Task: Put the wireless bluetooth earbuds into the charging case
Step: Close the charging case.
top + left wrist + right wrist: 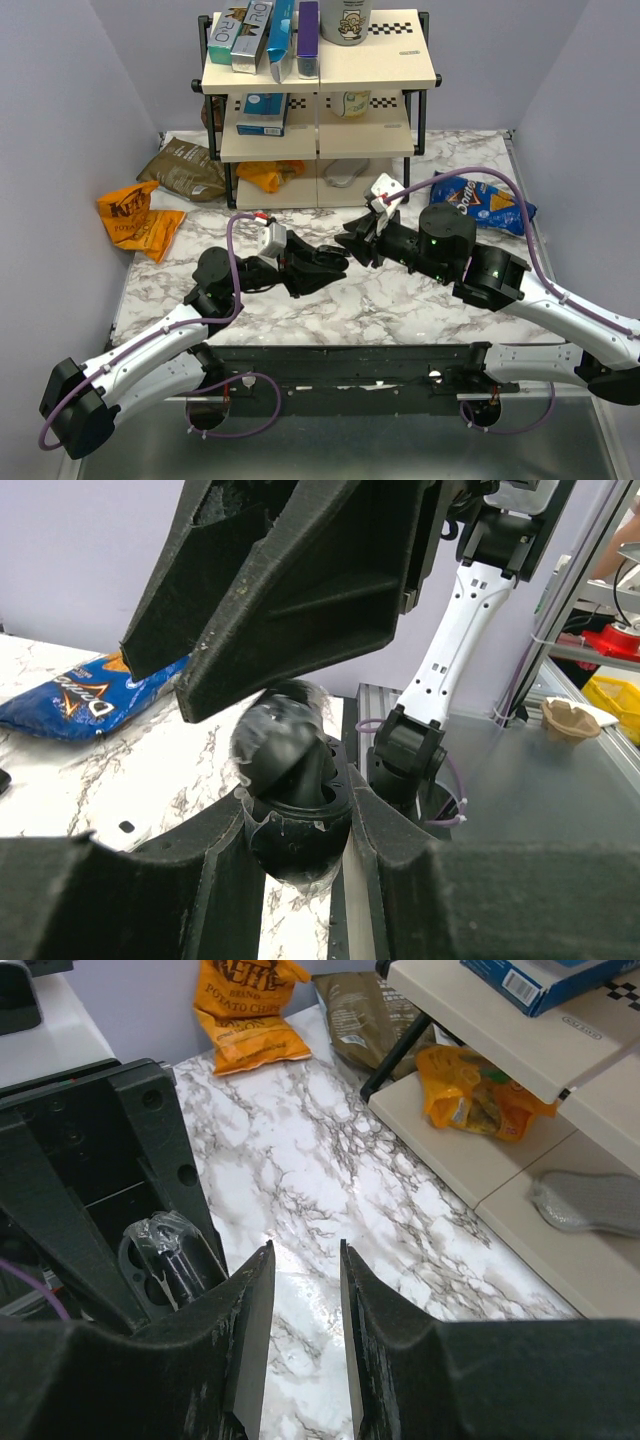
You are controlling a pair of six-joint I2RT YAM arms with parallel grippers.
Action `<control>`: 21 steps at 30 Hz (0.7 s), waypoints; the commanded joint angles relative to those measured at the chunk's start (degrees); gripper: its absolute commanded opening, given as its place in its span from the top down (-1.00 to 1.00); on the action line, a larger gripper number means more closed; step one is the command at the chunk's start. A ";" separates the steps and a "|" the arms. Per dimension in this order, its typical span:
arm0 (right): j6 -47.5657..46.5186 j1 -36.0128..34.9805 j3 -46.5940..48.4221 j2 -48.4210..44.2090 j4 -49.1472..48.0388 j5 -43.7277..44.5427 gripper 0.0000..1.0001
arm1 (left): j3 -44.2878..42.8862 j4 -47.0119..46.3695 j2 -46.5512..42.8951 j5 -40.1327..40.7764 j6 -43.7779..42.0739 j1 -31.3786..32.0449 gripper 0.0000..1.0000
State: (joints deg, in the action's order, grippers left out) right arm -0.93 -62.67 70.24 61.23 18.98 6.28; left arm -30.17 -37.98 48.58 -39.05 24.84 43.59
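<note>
My left gripper (298, 790) is shut on the charging case (295, 830), a glossy black oval held between its fingers with the lid (275, 738) tipped open. The case (160, 1260) also shows at the left of the right wrist view, with dark round wells in its face. I cannot make out the wireless bluetooth earbuds as separate from the case. My right gripper (306, 1250) is open with only marble table showing between its fingers. In the top view the left gripper (333, 265) and the right gripper (353, 245) meet tip to tip at the table's middle, with the case in view.
A three-tier shelf (320, 75) with boxes stands at the back. A blue chip bag (495, 205) lies at the right. An orange bag (135, 215) and a brown bag (185, 168) lie at the left, and another orange bag (268, 175) sits on the shelf's bottom tier.
</note>
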 commanded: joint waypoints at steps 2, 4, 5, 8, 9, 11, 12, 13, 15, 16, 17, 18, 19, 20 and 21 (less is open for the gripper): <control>0.31 -0.34 0.16 -0.50 0.97 -3.91 0.19 | -0.24 -1.22 -0.85 1.08 -1.46 0.18 1.00; 0.49 -0.34 0.08 -0.50 0.97 -4.00 0.19 | -0.24 -1.13 -0.94 1.17 -1.46 0.18 1.00; 0.49 -0.34 -0.01 -0.59 0.97 -4.00 0.19 | -0.24 -1.13 -1.03 1.25 -1.46 0.18 1.00; 0.58 -0.34 -0.19 -0.76 0.97 -3.56 0.19 | -0.15 -1.05 -1.03 1.34 -1.46 0.18 1.00; 0.84 -0.34 -0.19 -0.85 0.88 -3.12 0.19 | -0.15 -1.05 -1.03 1.43 -1.37 0.18 1.00; 0.67 -0.34 -0.28 -1.03 0.79 -3.03 0.19 | -0.06 -0.96 -1.20 1.61 -1.46 0.18 1.00; 0.84 -0.34 -0.36 -1.11 0.79 -2.25 0.19 | 0.03 -0.96 -1.20 1.78 -1.37 0.18 1.00; 0.84 -0.34 -0.36 -1.55 0.62 -0.94 0.19 | 0.11 -0.87 -1.38 2.39 -1.37 0.18 1.00; 4.06 -0.34 -0.89 -2.34 -0.08 8.06 0.17 | 0.20 0.44 -1.47 4.06 -1.37 0.18 1.00; 5.31 -0.34 -2.46 -3.39 -0.70 12.22 0.16 | 0.29 1.40 -1.47 7.20 -1.29 0.18 1.00; 6.28 -0.34 -3.78 -5.49 -2.88 16.35 0.15 | 0.20 4.02 -1.29 9.49 -0.59 0.18 1.00; 7.33 -0.26 -5.18 -6.99 -4.20 22.57 0.15 | 0.20 5.36 -0.94 11.43 0.20 0.18 1.00; 7.69 -0.25 -8.77 -8.22 -5.52 24.37 0.14 | 0.29 6.50 0.28 13.28 0.90 0.18 1.00; 7.87 -0.17 -10.37 -9.45 -8.15 25.69 0.14 | 0.20 9.03 1.16 18.52 1.87 0.18 1.00; 8.13 -0.25 -12.38 -11.38 -9.30 27.19 0.13 | 0.20 10.37 2.04 21.18 5.01 0.18 1.00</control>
State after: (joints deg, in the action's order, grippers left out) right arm 3.68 -62.78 64.25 55.11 15.94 18.92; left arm -30.17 -34.74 48.14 -31.77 24.95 43.62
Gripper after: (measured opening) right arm 0.429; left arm 0.379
